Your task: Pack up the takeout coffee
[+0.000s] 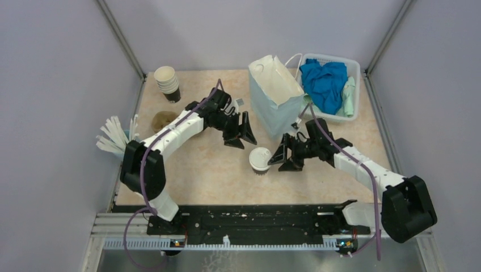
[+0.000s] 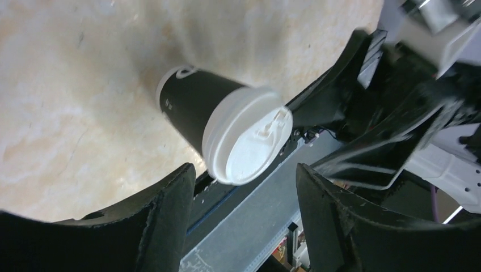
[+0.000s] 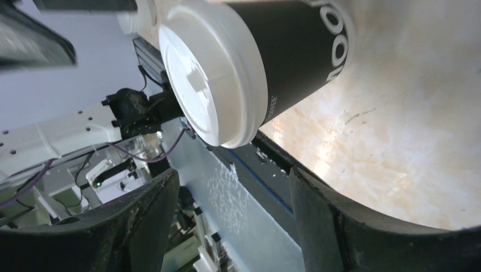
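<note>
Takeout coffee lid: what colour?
White lid, on a near-black cup. It shows best in the right wrist view.

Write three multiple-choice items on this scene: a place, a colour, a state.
1. The lidded cup stands: A in the far left corner; B between left gripper and right gripper; C at the near edge.
2. The cloth in the basket is: A red; B yellow; C blue.
3. The left gripper is: A open, empty; B shut on the cup; C shut, empty.
B, a gripper on each side; C, plainly blue from above; A, fingers apart, clear of the cup.
</note>
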Controlling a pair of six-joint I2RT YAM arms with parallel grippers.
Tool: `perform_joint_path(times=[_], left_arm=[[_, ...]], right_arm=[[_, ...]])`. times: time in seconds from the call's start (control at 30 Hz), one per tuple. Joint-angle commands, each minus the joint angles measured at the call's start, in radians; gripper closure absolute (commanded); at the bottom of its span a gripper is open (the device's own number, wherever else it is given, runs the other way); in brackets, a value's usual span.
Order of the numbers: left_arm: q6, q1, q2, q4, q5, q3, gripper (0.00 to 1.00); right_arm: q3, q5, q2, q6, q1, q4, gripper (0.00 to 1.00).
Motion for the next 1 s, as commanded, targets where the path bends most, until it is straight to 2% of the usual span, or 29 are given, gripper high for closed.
perform_joint_path(times=[0.0,0.13,0.33,0.43,0.53,0.77,0.97], left_arm=[[0.02,-0.006,0.111,0.13,0.096,0.082,0.29],[0.029,-0.015,0.147,0.174,0.117,0.07,0.36],[0.002,-0.04,0.14,0.265,0.144,-0.024,0.45],[-0.007,-0.042,0.117,0.254,0.105,-0.054,0.56],[-0.024,-0.045,0.075,0.264,0.088,-0.102,0.58],[-0.094,-0.057,-0.025,0.293,0.068,-0.228,0.63],[-0.193,-0.098,-0.114,0.368,0.083,-0.339,0.64]], right_arm=[[-0.073,0.035,-0.046,0.188,0.073,0.166,0.33],[-0.1,0.076,-0.033,0.242,0.102,0.233,0.45],[-0.082,0.121,0.012,0.237,0.101,0.251,0.52],[-0.055,0.147,0.031,0.203,0.098,0.221,0.56],[-0.025,0.159,0.051,0.168,0.085,0.182,0.61],[0.043,0.134,0.115,0.063,0.021,0.102,0.63],[0.132,0.068,0.218,-0.037,0.005,0.063,0.61]])
